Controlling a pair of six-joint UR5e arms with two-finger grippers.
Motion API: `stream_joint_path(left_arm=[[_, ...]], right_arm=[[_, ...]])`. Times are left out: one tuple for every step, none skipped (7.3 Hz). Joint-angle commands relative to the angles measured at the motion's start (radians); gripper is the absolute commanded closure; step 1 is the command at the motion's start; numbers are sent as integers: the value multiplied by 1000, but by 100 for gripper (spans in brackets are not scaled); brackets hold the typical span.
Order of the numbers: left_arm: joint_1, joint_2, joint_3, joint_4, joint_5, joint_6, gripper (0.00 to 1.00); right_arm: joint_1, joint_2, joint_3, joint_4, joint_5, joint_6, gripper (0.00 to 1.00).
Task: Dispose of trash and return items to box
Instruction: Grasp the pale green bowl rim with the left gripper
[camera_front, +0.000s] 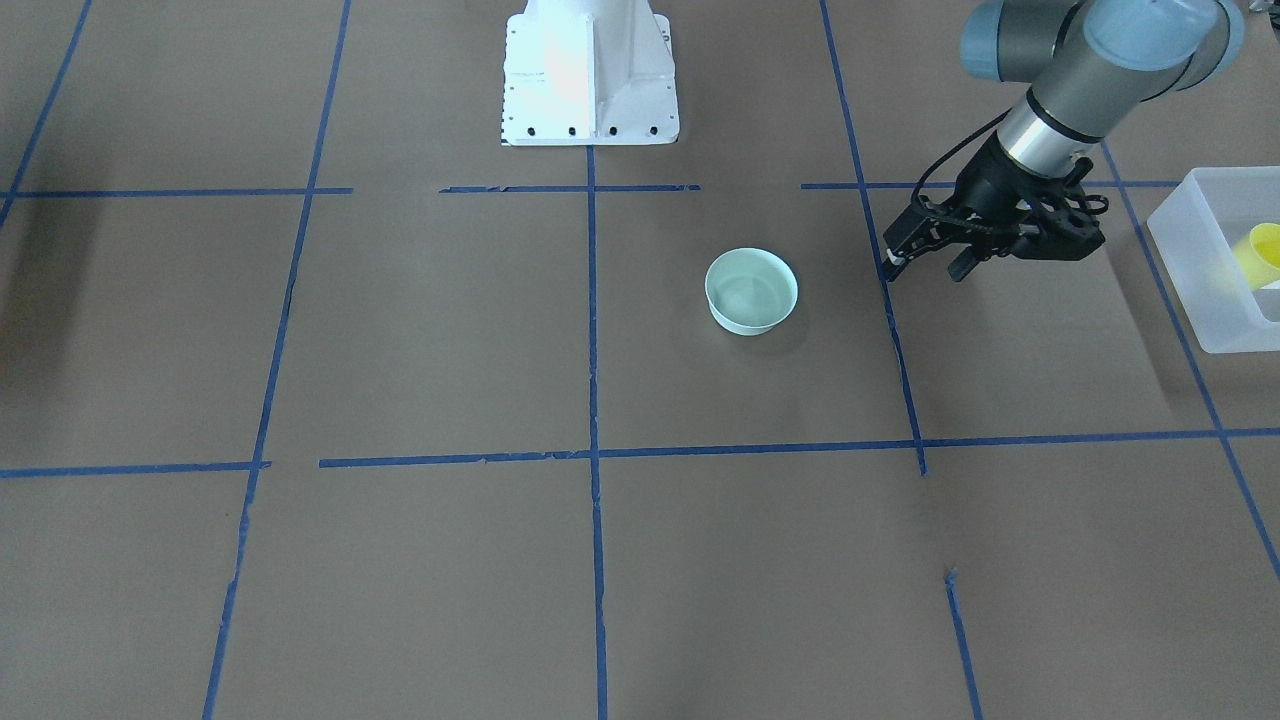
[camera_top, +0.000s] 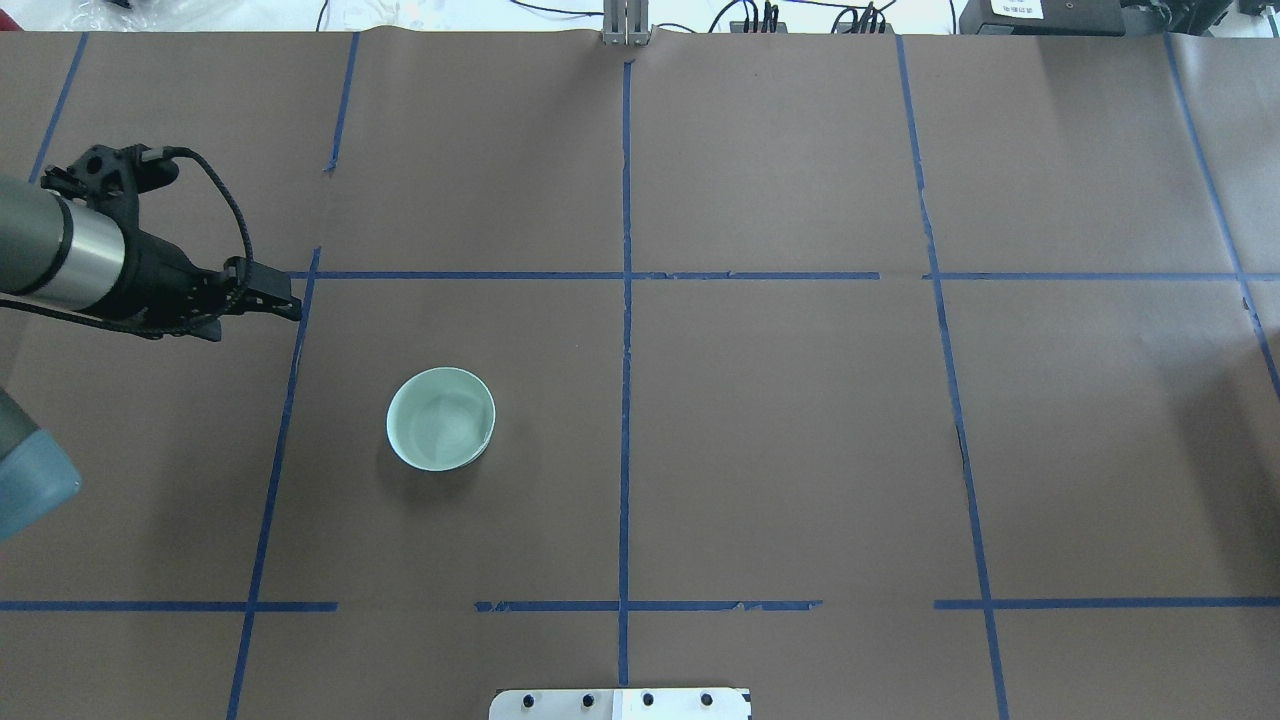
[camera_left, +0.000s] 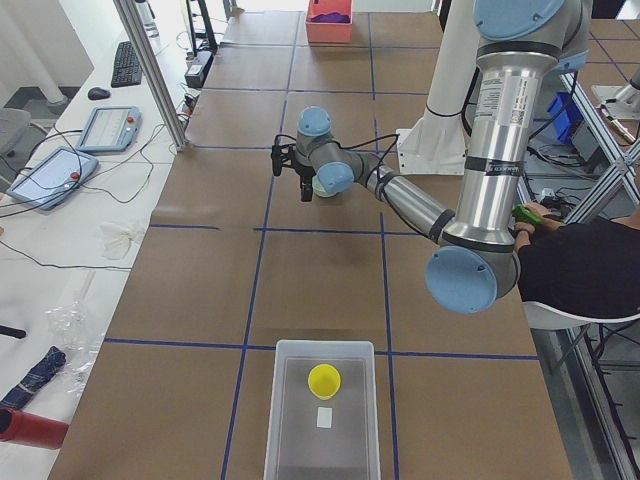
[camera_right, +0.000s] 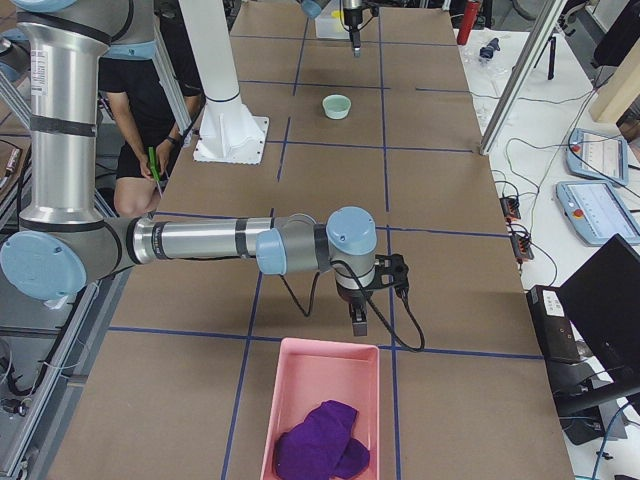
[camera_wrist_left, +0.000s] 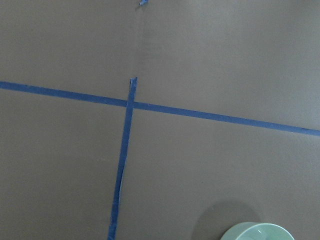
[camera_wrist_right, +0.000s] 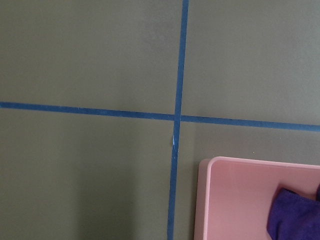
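Note:
The pale mint-green bowl stands upright and empty on the brown table; it also shows in the overhead view and at the bottom edge of the left wrist view. The yellow cup lies inside the frosted-white box at the table's left end, also seen in the exterior left view. My left gripper is open and empty, above the table between the bowl and the box. My right gripper hangs just before a pink tray; it is open.
A pink tray holding a purple cloth sits at the table's right end, also in the right wrist view. The white robot base stands at the table's edge. A seated person is beside the robot.

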Motion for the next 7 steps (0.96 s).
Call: stream_joint_path(left_arm=[[151,-38,27,1,124,-106,0],[188,-79,66,1,161,-139,0],[229,-128,125,0,189,-172,0],[269,-150,155,1,229,-202,0],[288,-147,159,1,234,-208,1],[291,-142,158,1,234,-217,8],[303,-141,159,1,235,-231,18]], right_arm=[[-27,25,-8,1,29,108,0],[-36,25,-15,1,71,108,0],[-37,27,-13,3,78,106,0],[-37,32,-10,1,80,106,0],[-37,32,-9,1,80,108,0],[-37,32,-10,1,80,108,0],[-37,32,-9,1,81,108,0]])
